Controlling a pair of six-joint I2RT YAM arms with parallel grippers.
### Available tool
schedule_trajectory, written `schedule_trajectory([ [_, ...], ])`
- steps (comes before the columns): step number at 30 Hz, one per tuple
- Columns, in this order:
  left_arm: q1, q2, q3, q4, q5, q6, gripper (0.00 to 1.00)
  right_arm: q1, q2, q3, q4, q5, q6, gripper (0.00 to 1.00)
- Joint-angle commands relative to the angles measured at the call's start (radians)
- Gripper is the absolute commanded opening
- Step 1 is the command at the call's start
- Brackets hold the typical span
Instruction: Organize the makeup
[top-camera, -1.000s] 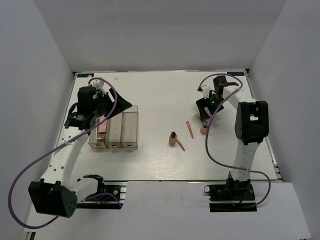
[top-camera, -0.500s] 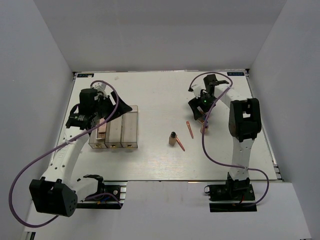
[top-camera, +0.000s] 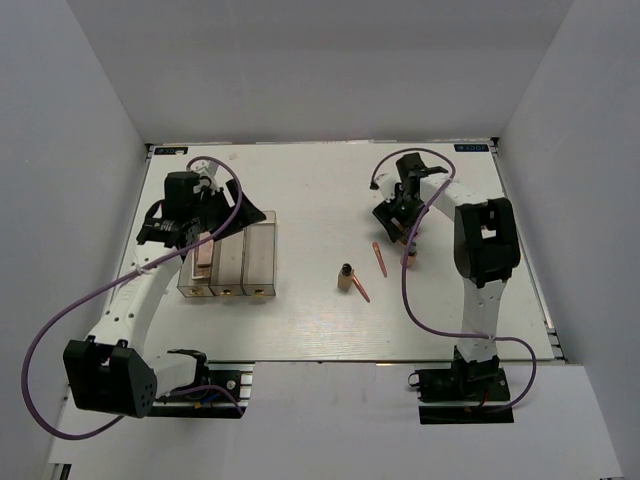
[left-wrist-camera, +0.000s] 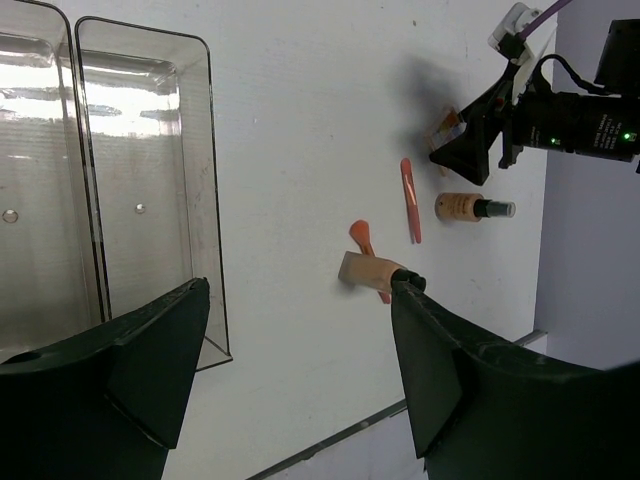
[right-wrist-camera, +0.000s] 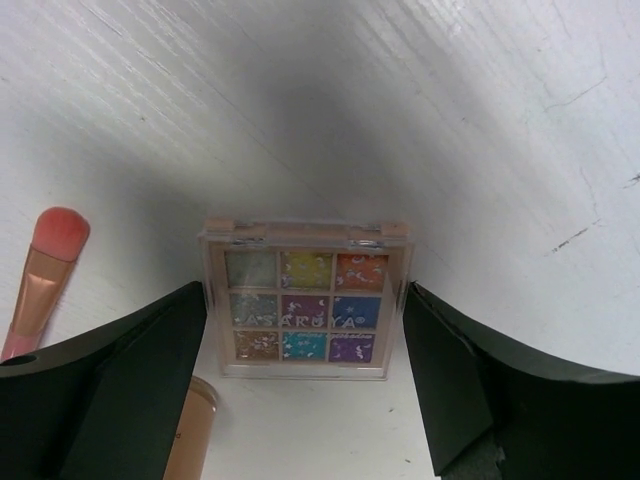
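White table (top-camera: 320, 190); right wrist alone resolves the palette (right-wrist-camera: 305, 298) as nine coloured pans.

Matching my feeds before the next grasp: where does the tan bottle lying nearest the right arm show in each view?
Top external: the tan bottle lies right of centre.
Left wrist: the bottle is upper right, dark cap pointing right.
Right wrist: only the bottle's tan edge shows, bottom left.
Shared landmark: the coral-pink stick beside it, in all three views.
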Motion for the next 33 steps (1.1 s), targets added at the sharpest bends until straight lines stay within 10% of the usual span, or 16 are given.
schedule_trajectory([
  [1, -0.004, -0.009, 0.041, 0.008, 0.007, 0.017, 0.83, 0.012, 0.027, -0.046, 0.017, 0.043, -0.006, 0.82],
  [9, -0.004, -0.049, 0.067, 0.034, 0.007, 0.018, 0.81, 0.011, 0.055, 0.124, -0.088, -0.064, -0.038, 0.17],
  [20, -0.004, -0.25, 0.038, 0.311, 0.028, 0.02, 0.8, 0.135, 0.003, 0.512, -0.155, -0.529, 0.004, 0.06],
  [33, -0.004, -0.406, 0.02, 0.401, 0.039, 0.024, 0.79, 0.481, 0.115, 0.551, 0.627, -0.795, 0.544, 0.0],
])
